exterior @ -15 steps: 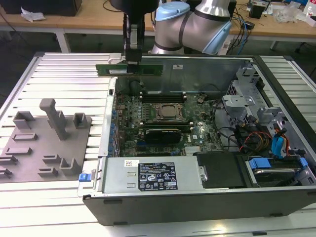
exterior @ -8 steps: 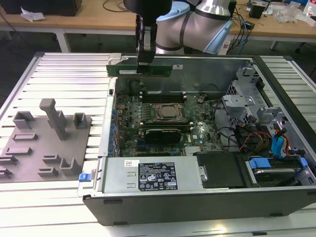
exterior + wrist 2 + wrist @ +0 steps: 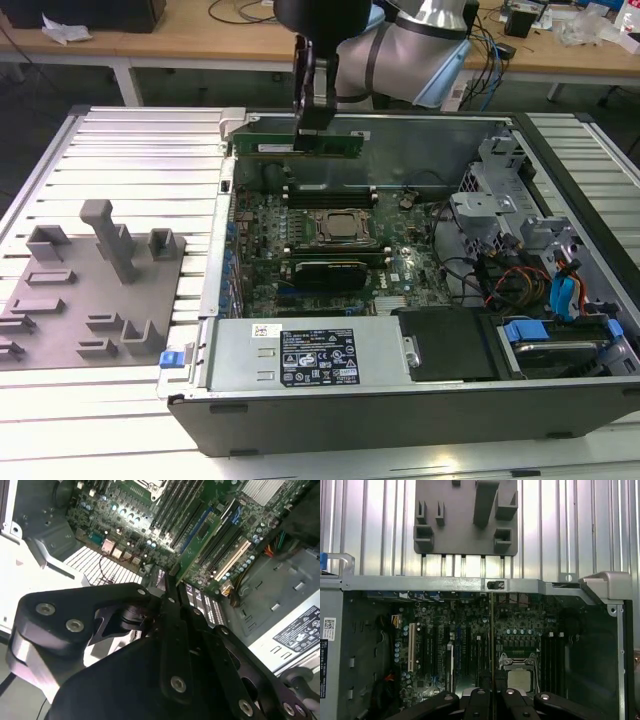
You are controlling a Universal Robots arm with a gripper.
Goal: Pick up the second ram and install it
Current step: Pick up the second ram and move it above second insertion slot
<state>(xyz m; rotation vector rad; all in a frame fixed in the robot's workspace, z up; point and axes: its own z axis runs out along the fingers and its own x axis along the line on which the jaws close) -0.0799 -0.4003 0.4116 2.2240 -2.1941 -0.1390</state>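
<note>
In the exterior view the second ram [image 3: 262,146], a long green stick, hangs level just inside the far wall of the open computer case. My gripper [image 3: 313,128] is shut on it near its middle, coming down from above. In the first wrist view the second ram [image 3: 491,645] shows edge-on as a thin line running out from between my fingertips [image 3: 481,699] over the motherboard [image 3: 465,630]. The CPU socket [image 3: 335,228] lies below and nearer than the stick, with black memory slots [image 3: 330,190] between the socket and the far wall.
A grey plastic tray [image 3: 90,290] with upright blocks sits on the ribbed table at the exterior view's left. Inside the case, the power supply [image 3: 300,355] lines the near side. Drive cages and cables [image 3: 540,270] fill the exterior view's right.
</note>
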